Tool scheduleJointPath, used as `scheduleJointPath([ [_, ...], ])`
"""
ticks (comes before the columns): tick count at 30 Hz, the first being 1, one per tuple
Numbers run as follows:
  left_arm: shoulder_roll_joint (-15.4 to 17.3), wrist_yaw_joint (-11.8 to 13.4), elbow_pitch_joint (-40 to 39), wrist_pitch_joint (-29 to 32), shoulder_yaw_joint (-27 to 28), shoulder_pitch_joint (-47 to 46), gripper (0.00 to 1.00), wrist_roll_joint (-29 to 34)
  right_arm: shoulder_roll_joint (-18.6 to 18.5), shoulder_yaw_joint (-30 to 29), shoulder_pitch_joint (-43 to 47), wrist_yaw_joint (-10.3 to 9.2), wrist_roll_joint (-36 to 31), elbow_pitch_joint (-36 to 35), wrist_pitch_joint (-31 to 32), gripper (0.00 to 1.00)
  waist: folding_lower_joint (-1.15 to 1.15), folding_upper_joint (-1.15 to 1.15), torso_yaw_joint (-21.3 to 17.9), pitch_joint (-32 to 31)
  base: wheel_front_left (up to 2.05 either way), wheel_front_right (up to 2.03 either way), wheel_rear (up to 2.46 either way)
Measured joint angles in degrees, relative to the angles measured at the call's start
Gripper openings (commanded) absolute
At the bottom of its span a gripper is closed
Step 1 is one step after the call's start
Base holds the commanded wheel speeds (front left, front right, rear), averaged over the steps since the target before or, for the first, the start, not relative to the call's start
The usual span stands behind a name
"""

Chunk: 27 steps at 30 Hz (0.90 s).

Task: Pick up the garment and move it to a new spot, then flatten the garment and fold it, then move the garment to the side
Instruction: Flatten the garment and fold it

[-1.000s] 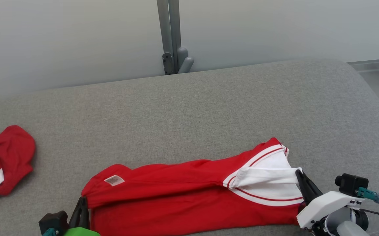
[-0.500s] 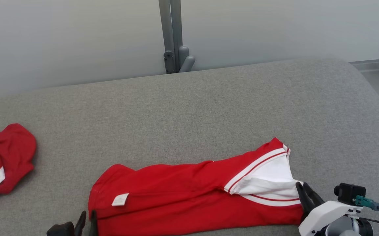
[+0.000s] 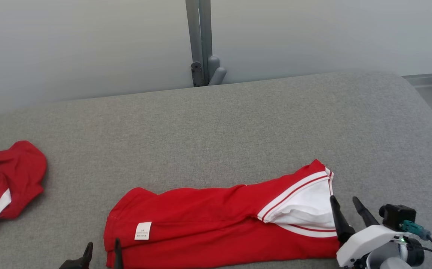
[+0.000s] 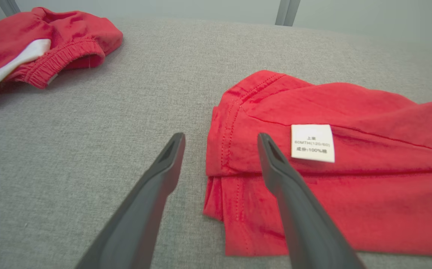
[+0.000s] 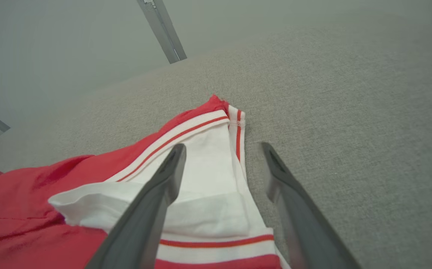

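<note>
The garment [image 3: 216,220] is a red shirt with a white, red-striped end, lying folded lengthwise near the front of the grey table [image 3: 238,123]. A white label [image 3: 142,230] shows near its left end. My left gripper [image 3: 102,249] stands open at that left end, one finger over the red hem [image 4: 230,149] and one over bare table. My right gripper [image 3: 345,207] is open at the white end [image 5: 208,186], with nothing between its fingers. In the left wrist view my left gripper [image 4: 220,139] straddles the garment's edge; in the right wrist view my right gripper [image 5: 223,149] straddles the white trim.
A second red and white piece of clothing [image 3: 6,183] lies bunched at the table's left edge, also seen as the crumpled cloth [image 4: 40,48] in the left wrist view. A grey post [image 3: 201,41] rises behind the table against a pale wall.
Both grippers have opened and let go of the garment's ends. The raised top layer has dropped flat and the label now faces up. The camera has shifted slightly.
</note>
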Motion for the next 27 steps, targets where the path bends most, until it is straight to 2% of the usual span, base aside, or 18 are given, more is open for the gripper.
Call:
scheduleJointPath([
  [5,0.0,0.2,-0.5,0.0,-0.7,0.4,1.00,0.1,0.8,4.0,-0.3,0.00,-0.9,-2.7,-0.2,1.00,0.00,0.00,0.5,-0.1,0.00,0.00,0.00],
  [9,0.0,0.2,-0.6,0.0,-1.0,0.5,1.00,0.0,-0.4,10.3,-0.2,0.00,-0.5,-5.6,0.4,1.00,0.00,0.00,0.8,-0.1,0.00,0.00,0.00],
  [16,0.0,0.3,-0.8,0.0,-1.3,0.6,1.00,0.0,-7.6,19.3,-0.1,0.00,1.0,-10.3,5.3,1.00,0.00,0.00,0.6,0.2,0.00,0.00,0.00],
  [21,0.0,0.4,-0.9,0.0,-2.2,0.6,1.00,-0.2,-13.6,26.3,-2.4,0.00,3.1,-14.0,11.3,1.00,0.00,0.00,0.7,0.7,0.00,0.00,0.00],
  [27,0.0,0.4,-0.4,0.0,-2.8,0.5,1.00,-0.9,-19.5,31.2,-6.6,0.00,5.7,-16.4,16.6,1.00,0.00,0.00,1.4,1.0,0.00,0.00,0.00],
])
